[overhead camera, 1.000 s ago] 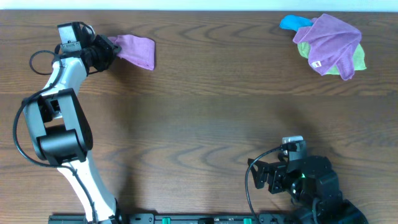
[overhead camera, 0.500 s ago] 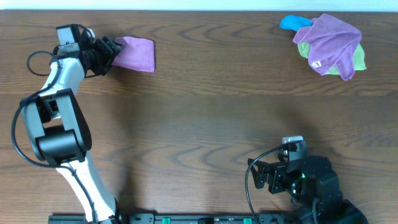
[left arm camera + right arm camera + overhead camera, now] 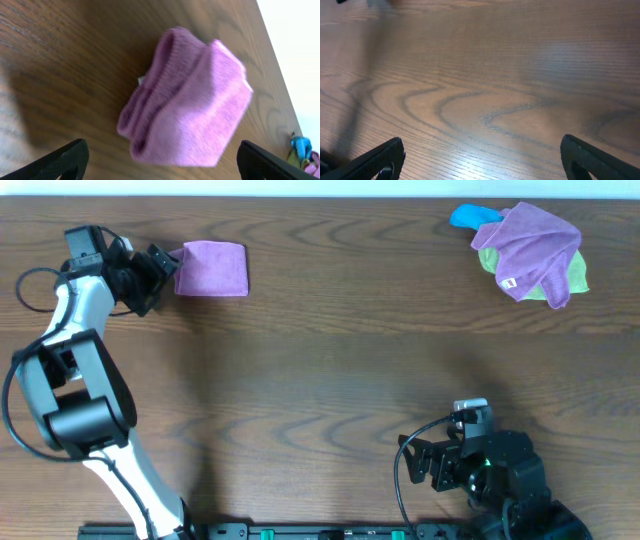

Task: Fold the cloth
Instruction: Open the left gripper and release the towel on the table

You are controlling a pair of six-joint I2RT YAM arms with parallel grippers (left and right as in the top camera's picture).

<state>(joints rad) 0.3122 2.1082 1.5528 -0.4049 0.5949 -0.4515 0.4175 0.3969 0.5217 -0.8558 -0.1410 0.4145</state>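
Backed my left gripper [image 3: 158,276] off leftward from a second ago, when it was pinching the cloth [image 3: 212,269]; now the jaws are spread wide, holding nothing, just beside the cloth's left edge. The cloth is lying folded in a small flat rectangle on the table [image 3: 320,370] toward the far left, with stacked layers showing in my left wrist view. My right gripper [image 3: 423,464] sits wide open too, empty over bare wood, well apart from the heap of other cloths [image 3: 530,245] at the far right
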